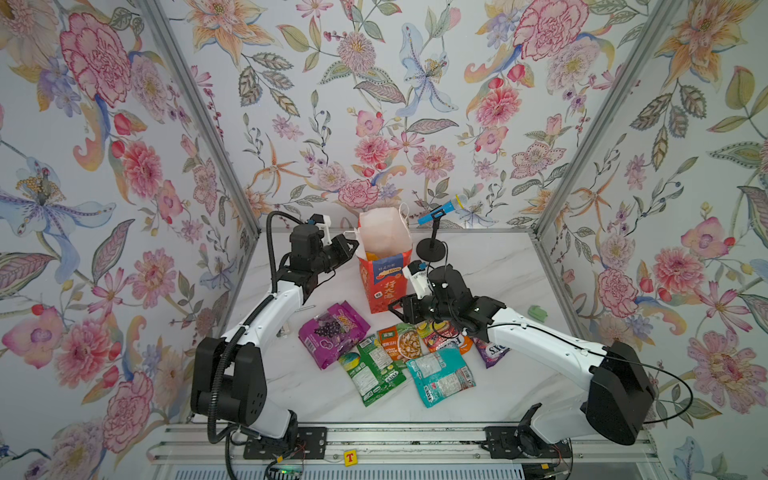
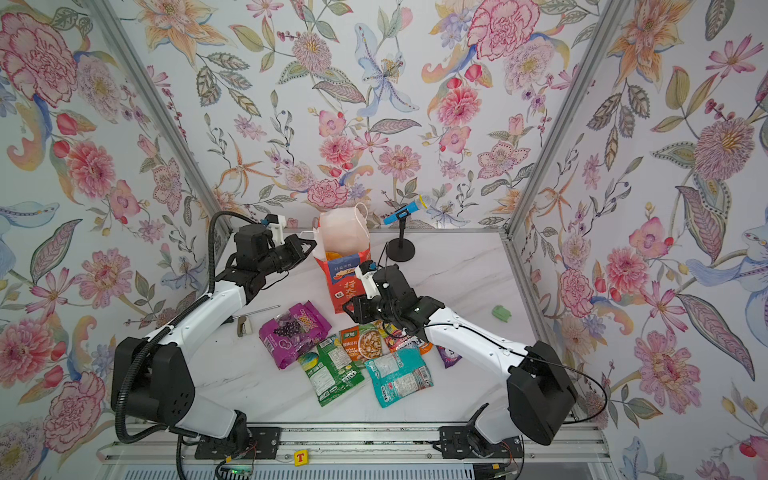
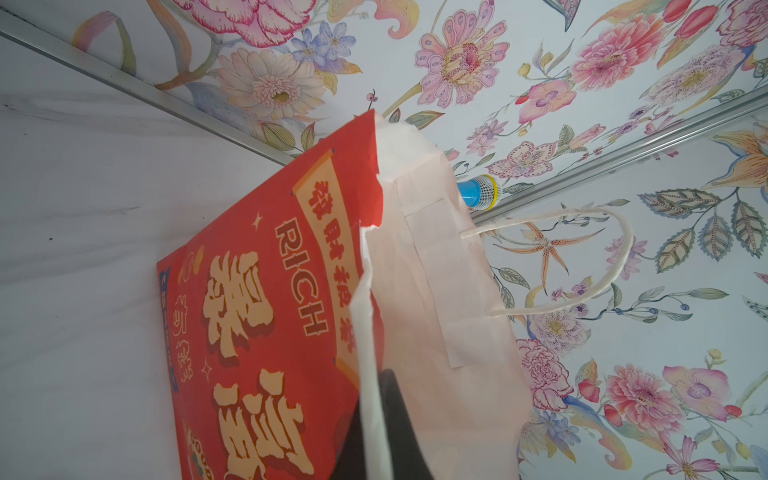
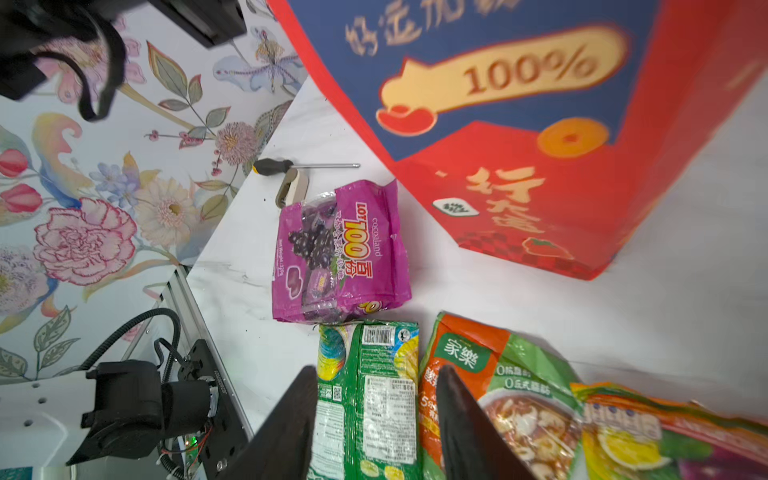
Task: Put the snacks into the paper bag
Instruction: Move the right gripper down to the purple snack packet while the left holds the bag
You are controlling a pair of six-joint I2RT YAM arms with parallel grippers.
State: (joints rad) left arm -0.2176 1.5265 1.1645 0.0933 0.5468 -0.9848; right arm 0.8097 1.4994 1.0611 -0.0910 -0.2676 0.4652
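Marble tabletop (image 1: 498, 266), floral walls; left tool (image 1: 353, 245) pinches bag (image 1: 384, 291) rim, right tool (image 4: 378, 374) part-wide, empty, over green packet (image 4: 374, 415) in snack pile (image 1: 440, 374) before bag. Risk: glossy overlapped packet slips, neighbours drag, torn rim rips further

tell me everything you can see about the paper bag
The paper bag stands upright on the marble table behind the loose packets: red-orange paper, gold characters, blue label panel, white inside, white cord handles. Its mouth gapes open, rim ragged on one side. The left pincer is shut on that side wall.

Blue microphone (image 1: 442, 209) on stand (image 1: 432, 248), green lump (image 1: 536, 311), screwdriver (image 4: 291, 165).
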